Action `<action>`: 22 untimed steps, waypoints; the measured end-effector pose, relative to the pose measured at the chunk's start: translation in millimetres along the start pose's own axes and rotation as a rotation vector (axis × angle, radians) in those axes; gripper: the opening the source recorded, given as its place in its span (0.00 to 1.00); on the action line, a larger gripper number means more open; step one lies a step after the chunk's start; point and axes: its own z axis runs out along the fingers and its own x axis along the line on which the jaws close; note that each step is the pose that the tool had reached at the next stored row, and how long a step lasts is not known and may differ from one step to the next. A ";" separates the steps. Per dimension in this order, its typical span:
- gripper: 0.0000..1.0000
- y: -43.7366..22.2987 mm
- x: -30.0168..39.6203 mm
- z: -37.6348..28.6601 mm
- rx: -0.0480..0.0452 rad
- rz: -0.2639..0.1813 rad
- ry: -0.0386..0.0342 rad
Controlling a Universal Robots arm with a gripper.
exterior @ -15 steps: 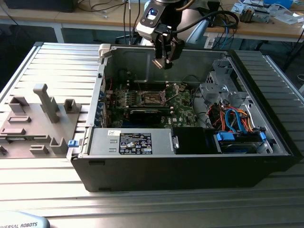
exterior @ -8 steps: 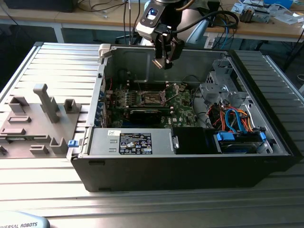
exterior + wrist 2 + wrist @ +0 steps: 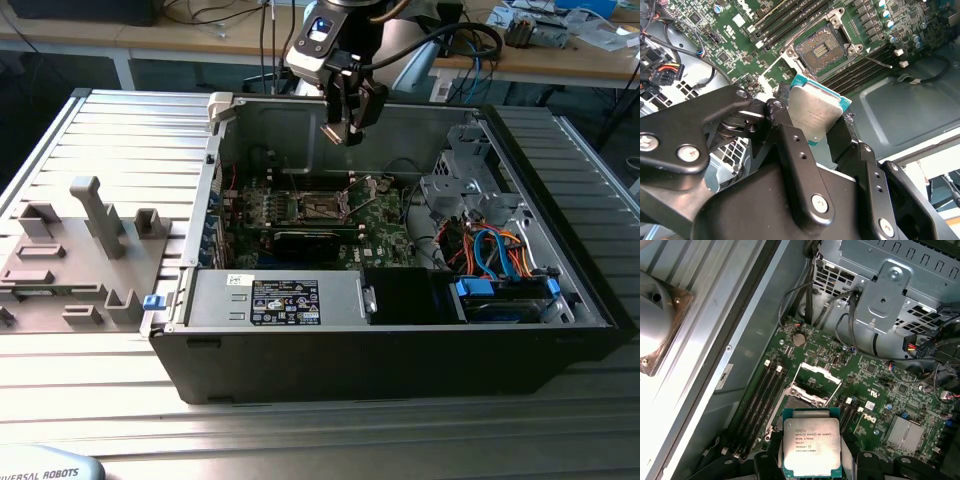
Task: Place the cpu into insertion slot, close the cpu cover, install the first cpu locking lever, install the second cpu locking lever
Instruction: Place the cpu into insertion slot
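Silver-grey cpu (image 3: 815,112) clamped in the tool (image 3: 343,128), over the open computer case (image 3: 400,350) on the slatted metal desk (image 3: 300,420)
In the exterior view the tool hangs near the case's rear wall, above the green board (image 3: 385,228), with free room between it and the drive cage (image 3: 465,175) toward the exterior view's right. In both wrist views the black fingers (image 3: 785,130) grip two opposite edges of the chip, metal top facing the cameras. The socket (image 3: 821,50) lies bare, well apart from the chip, and the cpu cover (image 3: 816,377) stands open beside it
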 end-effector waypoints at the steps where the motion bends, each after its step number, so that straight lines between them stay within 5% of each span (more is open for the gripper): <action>1: 0.54 0.0 0.0 0.0 0.0000 0.001 0.0000; 22: 0.54 0.0 0.0 0.1 -0.0001 0.011 -0.0008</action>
